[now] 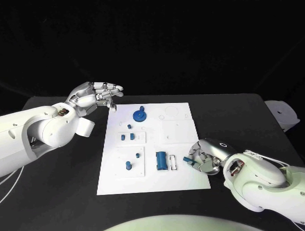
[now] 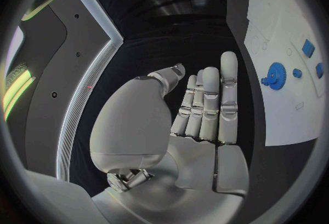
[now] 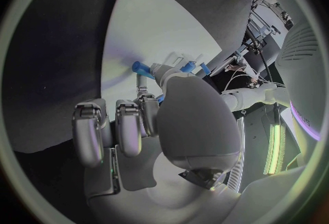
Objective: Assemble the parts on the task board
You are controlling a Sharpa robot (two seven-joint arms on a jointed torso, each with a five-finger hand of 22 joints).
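The white task board (image 1: 177, 175) lies in the middle of the table. A blue gear (image 1: 139, 115) stands near its far edge, and several small blue parts (image 1: 128, 165) sit in its left recesses. A blue block (image 1: 161, 160) lies next to a pale piece (image 1: 173, 161) near the front. My right hand (image 1: 206, 157) hovers over the board's right edge and pinches a small blue part (image 1: 188, 160), whose tip (image 3: 140, 68) pokes out past the fingertips over the board (image 3: 164, 27). My left hand (image 1: 97, 96) hovers off the far left corner with fingers (image 2: 209, 103) stretched out, holding nothing. The gear (image 2: 276, 75) is beside it.
The black table (image 1: 235, 115) surrounds the board on every side. A white object (image 1: 285, 114) stands at the table's right edge. The board's right half has flat white panels (image 1: 179, 130) with nothing blue on them.
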